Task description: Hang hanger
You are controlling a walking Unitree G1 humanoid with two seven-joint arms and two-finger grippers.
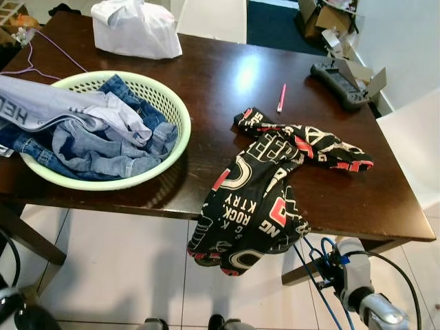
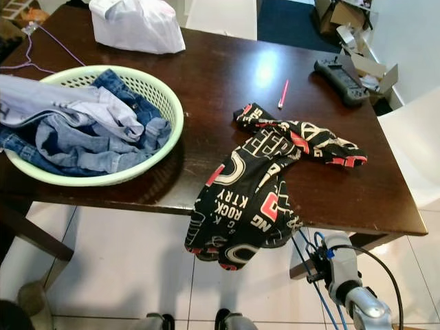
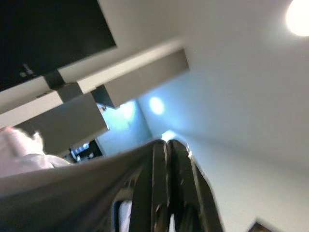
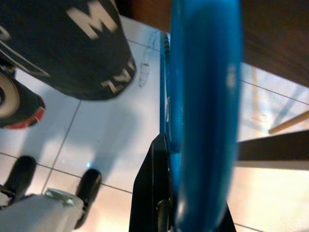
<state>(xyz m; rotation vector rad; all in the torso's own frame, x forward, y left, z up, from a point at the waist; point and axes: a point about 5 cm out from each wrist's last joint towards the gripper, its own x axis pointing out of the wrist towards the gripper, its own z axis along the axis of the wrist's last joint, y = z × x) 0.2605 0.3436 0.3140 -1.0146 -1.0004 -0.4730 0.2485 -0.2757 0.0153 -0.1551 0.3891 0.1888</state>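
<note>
A blue hanger [image 4: 205, 96] lies blurred and very close between the black fingers [image 4: 150, 193] of my right gripper [image 1: 332, 265], which is shut on it low beside the table's front right corner. Its thin blue wire [image 1: 311, 271] runs just under the hem of a black garment with red and white lettering [image 1: 254, 185], which lies on the dark wooden table [image 1: 227, 75] and hangs over the front edge. My left gripper [image 3: 166, 159] is shut with part of a grey garment in it, pointing up toward a ceiling.
A pale green laundry basket [image 1: 172, 103] full of jeans and a grey shirt stands at the table's left. A white bag [image 1: 134, 27], a thin purple wire [image 1: 41, 51], a pink pen [image 1: 281, 97] and a dark controller [image 1: 340, 79] lie farther back. White tiled floor lies below.
</note>
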